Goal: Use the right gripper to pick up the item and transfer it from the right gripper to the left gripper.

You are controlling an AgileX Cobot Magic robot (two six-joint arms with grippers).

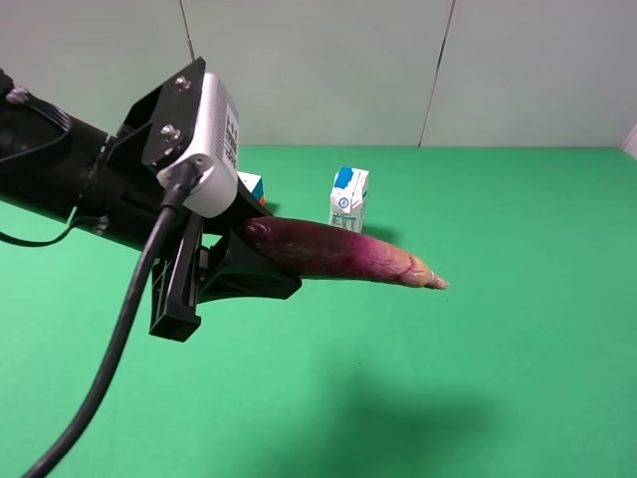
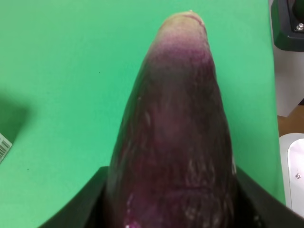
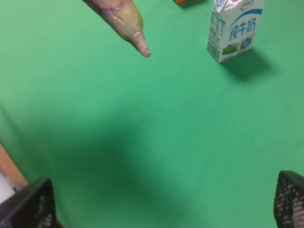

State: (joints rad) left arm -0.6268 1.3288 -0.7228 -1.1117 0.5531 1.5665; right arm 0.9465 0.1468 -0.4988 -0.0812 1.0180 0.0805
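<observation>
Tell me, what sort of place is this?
Likely a robot test lab, not a kitchen: a green table, a black gripper holding an eggplant in mid-air, and a milk carton standing nearby.

This looks like a robot laboratory: a table [image 1: 537, 378] covered with plain green cloth, pale wall panels [image 1: 318, 70] behind its far edge, and a milk carton [image 1: 349, 199] near that edge.

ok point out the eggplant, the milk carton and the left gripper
eggplant [image 1: 340, 254]: exterior high view, purple middle
milk carton [image 1: 349, 204]: exterior high view, front face
left gripper [image 1: 261, 261]: exterior high view, between fingertips
</observation>
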